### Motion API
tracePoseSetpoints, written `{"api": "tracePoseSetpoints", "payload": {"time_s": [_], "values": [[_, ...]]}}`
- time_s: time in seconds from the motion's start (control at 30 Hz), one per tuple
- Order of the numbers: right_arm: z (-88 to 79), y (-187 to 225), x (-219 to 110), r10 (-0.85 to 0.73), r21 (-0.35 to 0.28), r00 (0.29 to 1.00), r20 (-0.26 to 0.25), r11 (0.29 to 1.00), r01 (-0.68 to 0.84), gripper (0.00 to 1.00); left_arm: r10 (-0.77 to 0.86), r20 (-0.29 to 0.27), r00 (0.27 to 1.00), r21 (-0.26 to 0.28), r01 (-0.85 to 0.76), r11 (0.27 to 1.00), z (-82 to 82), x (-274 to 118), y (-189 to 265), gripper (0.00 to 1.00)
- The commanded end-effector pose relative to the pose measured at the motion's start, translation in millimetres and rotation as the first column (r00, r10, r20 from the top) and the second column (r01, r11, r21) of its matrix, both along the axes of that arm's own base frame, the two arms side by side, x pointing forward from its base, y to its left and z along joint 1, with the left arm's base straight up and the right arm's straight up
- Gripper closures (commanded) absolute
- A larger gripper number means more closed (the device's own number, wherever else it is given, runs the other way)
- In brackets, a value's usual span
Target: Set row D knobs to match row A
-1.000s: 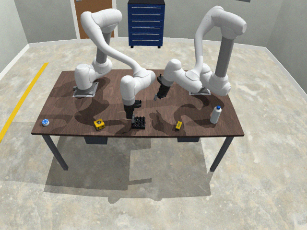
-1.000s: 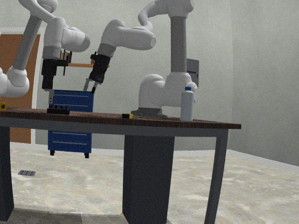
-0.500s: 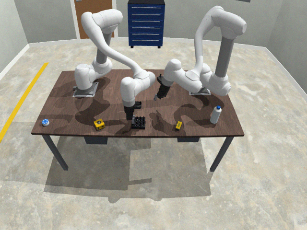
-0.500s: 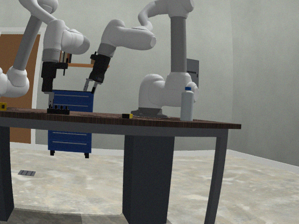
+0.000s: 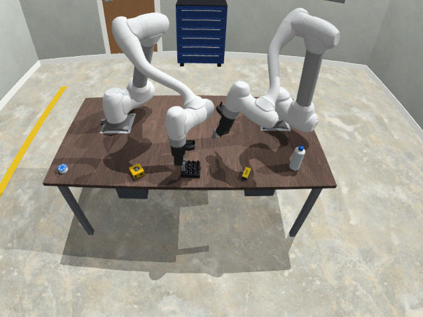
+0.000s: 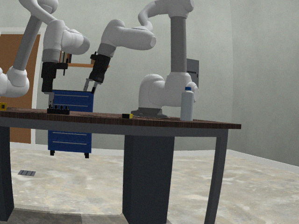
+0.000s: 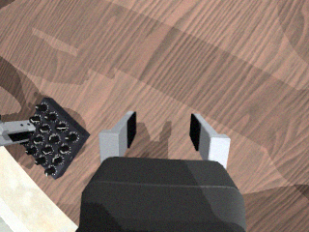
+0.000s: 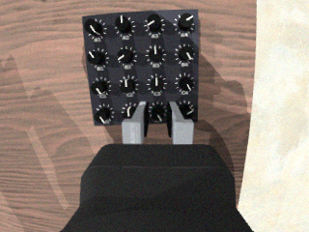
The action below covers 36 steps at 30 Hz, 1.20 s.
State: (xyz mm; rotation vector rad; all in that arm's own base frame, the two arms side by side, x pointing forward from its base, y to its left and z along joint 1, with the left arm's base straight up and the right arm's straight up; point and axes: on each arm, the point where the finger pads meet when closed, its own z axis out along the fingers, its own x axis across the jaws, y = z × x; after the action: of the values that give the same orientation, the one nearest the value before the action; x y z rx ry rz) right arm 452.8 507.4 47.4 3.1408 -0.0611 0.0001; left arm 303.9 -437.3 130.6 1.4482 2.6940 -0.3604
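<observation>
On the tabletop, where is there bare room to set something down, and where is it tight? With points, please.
Bare wood shows between the blue-and-white round piece point(image 5: 62, 168) and larger yellow block point(image 5: 136, 176) point(image 6: 3, 106), and between the smaller yellow block point(image 5: 246, 173) point(image 6: 130, 116) and bottle point(image 5: 296, 159) point(image 6: 187, 106). It is crowded at the knob box point(image 5: 191, 174) point(image 6: 58, 111) point(image 7: 72, 142) point(image 8: 140, 41), under the right tool point(image 5: 184, 168) point(image 6: 51, 104) point(image 7: 28, 130) point(image 8: 157, 112).
</observation>
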Motion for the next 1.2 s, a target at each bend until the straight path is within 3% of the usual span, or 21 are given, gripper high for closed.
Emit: {"api": "tracePoseSetpoints", "payload": {"time_s": [0.0, 0.03, 1.17], "values": [[0.9, 0.5, 0.3, 0.0, 0.001, 1.0, 0.001, 1.0, 0.0, 0.54, 0.0, 0.001, 1.0, -0.001, 0.0, 1.0, 0.6, 0.3, -0.3, 0.0], [0.9, 0.5, 0.3, 0.0, 0.001, 1.0, 0.001, 1.0, 0.0, 0.7, 0.0, 0.001, 1.0, -0.001, 0.0, 1.0, 0.6, 0.3, -0.3, 0.0], [0.9, 0.4, 0.3, 0.056, 0.001, 0.998, 0.001, 0.998, -0.056, 0.7, 0.0, 0.001, 1.0, -0.001, 0.0, 1.0, 0.6, 0.3, -0.3, 0.0]]}}
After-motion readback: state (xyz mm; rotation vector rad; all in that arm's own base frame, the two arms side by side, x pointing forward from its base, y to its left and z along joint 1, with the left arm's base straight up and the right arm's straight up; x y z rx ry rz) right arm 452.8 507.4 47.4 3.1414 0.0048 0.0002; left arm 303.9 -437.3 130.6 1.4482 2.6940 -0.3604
